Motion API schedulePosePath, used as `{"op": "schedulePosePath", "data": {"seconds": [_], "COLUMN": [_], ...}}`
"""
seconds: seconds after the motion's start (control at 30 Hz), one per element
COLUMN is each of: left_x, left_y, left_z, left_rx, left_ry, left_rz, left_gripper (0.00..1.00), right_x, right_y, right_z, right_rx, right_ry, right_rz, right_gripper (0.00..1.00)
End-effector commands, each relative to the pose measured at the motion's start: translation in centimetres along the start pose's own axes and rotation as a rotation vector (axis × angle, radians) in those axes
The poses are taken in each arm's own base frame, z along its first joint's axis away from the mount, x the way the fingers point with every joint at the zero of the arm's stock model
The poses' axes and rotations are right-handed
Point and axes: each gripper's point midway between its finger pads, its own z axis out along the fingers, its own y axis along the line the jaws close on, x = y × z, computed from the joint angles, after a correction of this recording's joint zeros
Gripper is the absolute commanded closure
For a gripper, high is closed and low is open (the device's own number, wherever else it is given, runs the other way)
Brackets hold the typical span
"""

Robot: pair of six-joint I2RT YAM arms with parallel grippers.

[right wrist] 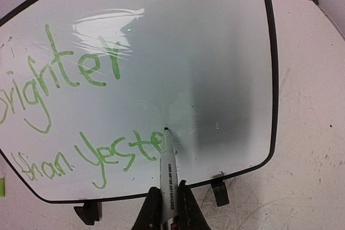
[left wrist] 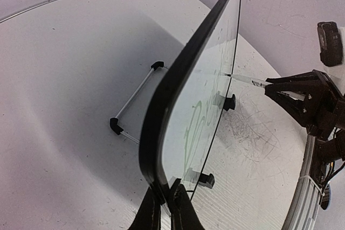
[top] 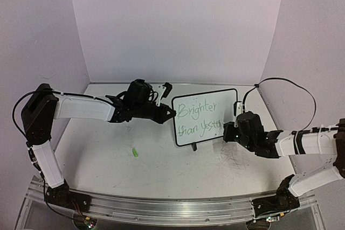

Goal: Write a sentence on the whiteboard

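While the left claw (left wrist: 166, 208) pinched the black edge of the shiny whiteboard (right wrist: 215, 52), the right claw (right wrist: 167, 211) squeezed a white marker (right wrist: 168, 168) by the curly green sentence (right wrist: 99, 83).

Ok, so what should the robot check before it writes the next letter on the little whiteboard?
1. Left hand clamped on the edge of the whiteboard: ok.
2. Board standing on its feet on the table: ok.
3. Right hand shut on the marker: ok.
4. Marker tip on the board, right after the last letter: ok.
5. Bare space to the right for more letters: ok.
6. Sentence finished: not ok, it reads only "Brighter than Yeste".
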Motion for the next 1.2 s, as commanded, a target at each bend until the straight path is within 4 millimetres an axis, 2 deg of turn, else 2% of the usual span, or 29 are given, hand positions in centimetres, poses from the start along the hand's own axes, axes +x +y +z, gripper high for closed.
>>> {"op": "schedulePosePath", "data": {"seconds": [0.0, 0.3, 0.87, 1.17], "left_x": [-2.2, -2.3, -2.3, -2.3], "left_y": [1.1, 1.0, 0.9, 0.9], "left_z": [-1.5, -1.6, -1.6, -1.5], "left_rx": [-0.072, -0.071, -0.066, -0.066], "left_ry": [-0.069, -0.072, -0.071, -0.070], "left_rz": [0.044, 0.045, 0.044, 0.042], "left_gripper": [1.00, 1.00, 1.00, 1.00], "right_x": [-0.3, 0.2, 3.0, 3.5], "right_y": [-0.6, -0.9, -1.2, -1.3], "right_z": [0.4, 0.6, 0.7, 0.9], "right_rx": [0.037, 0.059, 0.049, 0.057], "right_ry": [-0.016, 0.003, 0.093, 0.106], "right_rz": [0.014, 0.039, 0.076, 0.073], "right_gripper": [1.00, 1.00, 1.00, 1.00]}}
